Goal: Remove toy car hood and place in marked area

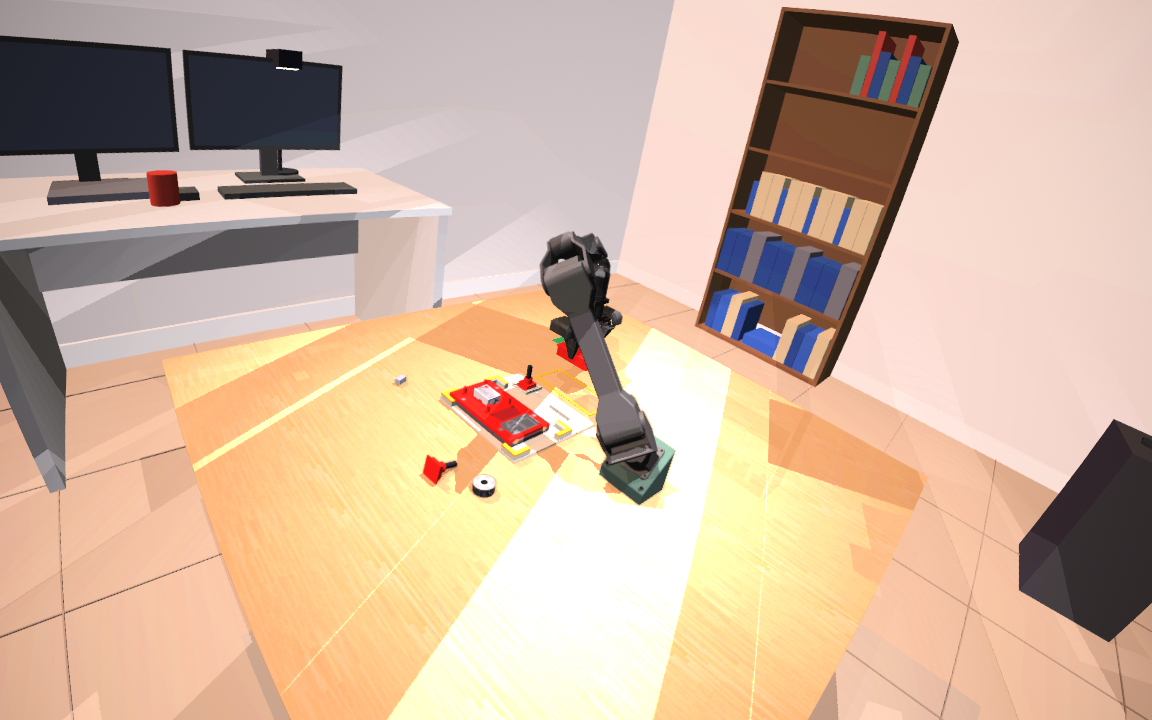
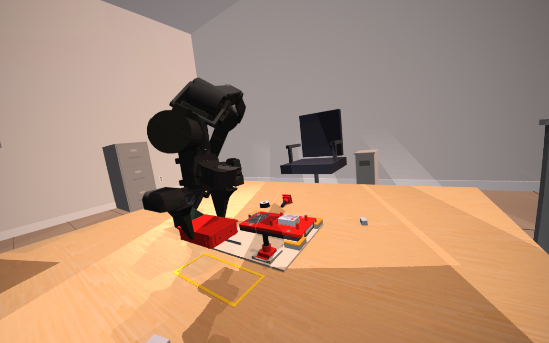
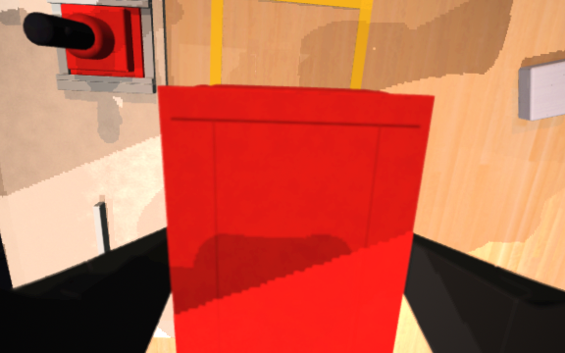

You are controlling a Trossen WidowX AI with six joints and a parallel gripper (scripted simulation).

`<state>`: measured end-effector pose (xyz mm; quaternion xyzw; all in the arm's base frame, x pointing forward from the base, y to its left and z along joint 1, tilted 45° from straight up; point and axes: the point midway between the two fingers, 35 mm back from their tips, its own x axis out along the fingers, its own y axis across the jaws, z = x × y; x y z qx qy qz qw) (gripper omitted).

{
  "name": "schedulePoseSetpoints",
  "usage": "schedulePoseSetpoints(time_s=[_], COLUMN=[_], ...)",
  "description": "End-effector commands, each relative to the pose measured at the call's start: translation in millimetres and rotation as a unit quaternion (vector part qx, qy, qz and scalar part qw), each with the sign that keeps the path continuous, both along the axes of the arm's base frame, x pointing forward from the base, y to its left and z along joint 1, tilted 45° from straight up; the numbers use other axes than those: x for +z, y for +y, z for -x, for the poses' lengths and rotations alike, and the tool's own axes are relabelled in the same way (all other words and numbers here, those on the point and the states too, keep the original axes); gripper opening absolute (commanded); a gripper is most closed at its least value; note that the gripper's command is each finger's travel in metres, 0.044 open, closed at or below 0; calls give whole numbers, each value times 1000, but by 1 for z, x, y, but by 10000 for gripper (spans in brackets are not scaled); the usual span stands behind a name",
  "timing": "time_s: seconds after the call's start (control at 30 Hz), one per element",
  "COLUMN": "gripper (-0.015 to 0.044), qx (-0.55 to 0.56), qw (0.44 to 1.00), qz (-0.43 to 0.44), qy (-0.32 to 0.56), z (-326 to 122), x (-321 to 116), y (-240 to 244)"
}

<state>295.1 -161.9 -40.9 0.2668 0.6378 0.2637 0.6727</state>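
Observation:
The red hood [image 1: 576, 356] [image 2: 214, 228] [image 3: 287, 196] is off the car. My gripper [image 2: 205, 226] [image 3: 287, 241] is shut on it, one finger on each side, and holds it level and raised. It is left of the car in the exterior view. The red toy car [image 1: 498, 415] [image 2: 282, 229] rests on its pale board [image 2: 238, 251] [image 3: 52, 152], its engine block uncovered. The marked area, a yellow outline [image 2: 234, 265] [image 3: 216, 49], lies on the table beyond the hood in the wrist view. The hood hides its near part there. The hood's underside and its exact height are hidden.
A red-based black stick [image 2: 266, 247] [image 3: 62, 34] stands upright on the board, near the outline. A second red and black piece [image 1: 434, 468] [image 2: 286, 199] and a black-and-white wheel [image 1: 483, 485] [image 2: 264, 204] lie beyond the car. Small grey blocks [image 2: 363, 221] [image 3: 557, 89] lie on the table.

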Motion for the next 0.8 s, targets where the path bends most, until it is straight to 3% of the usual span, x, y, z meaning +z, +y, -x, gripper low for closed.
schedulePoseSetpoints(time_s=[0.0, 0.77], gripper=[0, 0], qx=[-3, -3], qw=[1000, 1000], qz=[0, 1], qy=[0, 0], z=[0, -2], x=[-3, -15], y=[1, 13])
